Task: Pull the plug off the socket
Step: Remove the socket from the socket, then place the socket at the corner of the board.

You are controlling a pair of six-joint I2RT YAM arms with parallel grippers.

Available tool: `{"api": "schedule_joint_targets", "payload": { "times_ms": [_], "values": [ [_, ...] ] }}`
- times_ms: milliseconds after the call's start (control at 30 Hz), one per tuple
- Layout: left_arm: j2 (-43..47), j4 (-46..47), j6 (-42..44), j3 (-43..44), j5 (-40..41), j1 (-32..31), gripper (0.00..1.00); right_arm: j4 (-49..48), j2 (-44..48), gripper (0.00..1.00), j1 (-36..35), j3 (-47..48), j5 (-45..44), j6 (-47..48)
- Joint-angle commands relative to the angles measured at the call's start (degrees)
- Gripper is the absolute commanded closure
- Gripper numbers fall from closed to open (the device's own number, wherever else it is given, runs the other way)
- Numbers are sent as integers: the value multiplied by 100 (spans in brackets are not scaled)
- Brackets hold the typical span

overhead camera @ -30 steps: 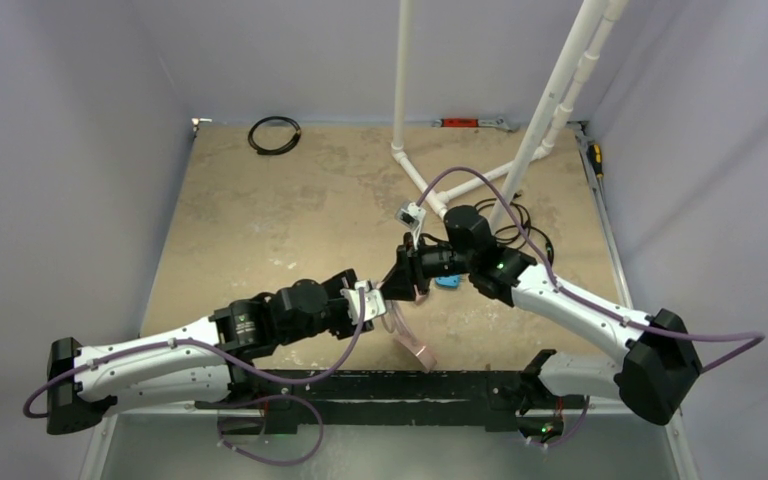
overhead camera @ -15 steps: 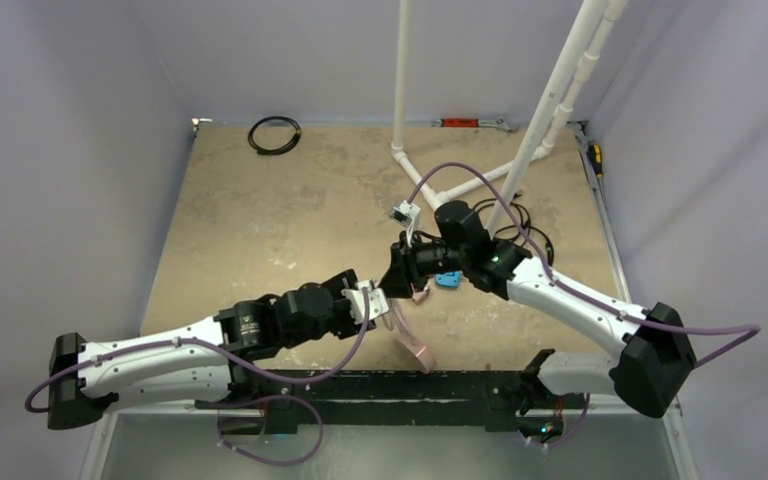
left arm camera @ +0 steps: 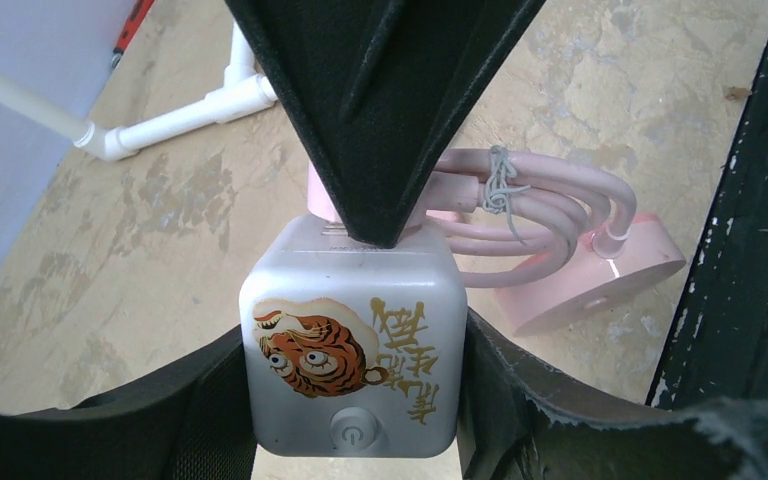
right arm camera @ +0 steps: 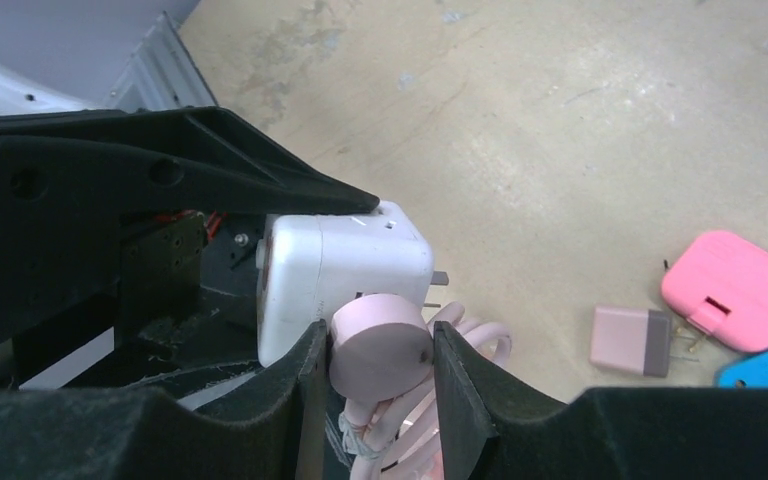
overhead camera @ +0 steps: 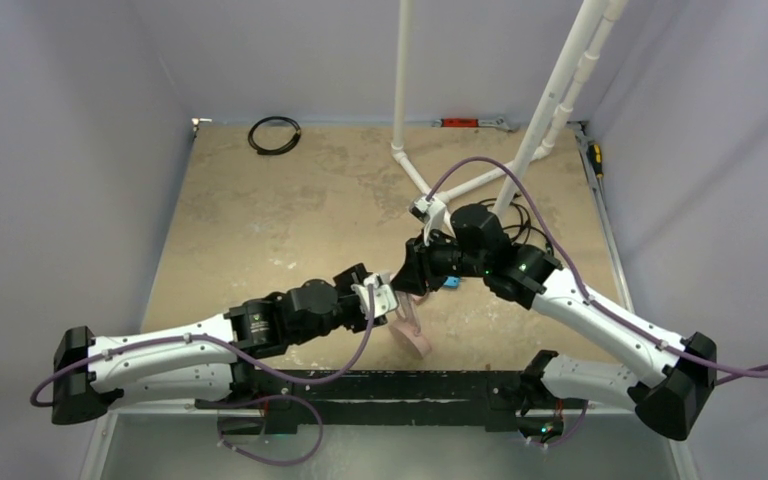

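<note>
My left gripper [left arm camera: 355, 400] is shut on the socket [left arm camera: 355, 350], a white-grey cube with a tiger sticker and a power button, held by its two sides. The pink plug [right arm camera: 380, 345] sits against the socket's [right arm camera: 345, 270] far face, and my right gripper [right arm camera: 380, 350] is shut on its head from both sides. The plug's coiled pink cable [left arm camera: 530, 210] hangs down to a round pink disc [left arm camera: 600, 280] resting on the table. In the top view the two grippers meet at mid-table near the front, left [overhead camera: 378, 298] against right [overhead camera: 410, 280].
A pink adapter [right arm camera: 735, 290], a small pink-grey plug [right arm camera: 632, 340] and a blue piece [right arm camera: 765, 368] lie on the table to the right. A white pipe frame [overhead camera: 430, 190] stands behind, a black cable coil [overhead camera: 274, 134] at the far left, a black rail [overhead camera: 390, 385] along the near edge.
The right gripper has closed onto the plug head, and its wrist has turned and shifted right. The left arm has followed slightly right with the socket; the pink disc has shifted a little.
</note>
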State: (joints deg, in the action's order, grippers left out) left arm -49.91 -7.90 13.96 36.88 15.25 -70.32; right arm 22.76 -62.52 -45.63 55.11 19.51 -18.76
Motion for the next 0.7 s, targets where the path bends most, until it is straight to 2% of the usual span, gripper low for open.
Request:
{"api": "schedule_joint_targets", "payload": {
  "times_ms": [0,200,367,667],
  "values": [
    [-145,-657,71,147,583,-188,100,977,92,100,375,225,-1995,631],
    [-301,-703,73,161,752,-219,100,897,265,100,1070,456,-950,754],
    [-457,-748,99,177,702,-249,100,913,371,100,1117,702,-1348,744],
    [-191,-679,-20,180,990,-214,100,622,396,100,1138,600,-720,596]
  ]
}}
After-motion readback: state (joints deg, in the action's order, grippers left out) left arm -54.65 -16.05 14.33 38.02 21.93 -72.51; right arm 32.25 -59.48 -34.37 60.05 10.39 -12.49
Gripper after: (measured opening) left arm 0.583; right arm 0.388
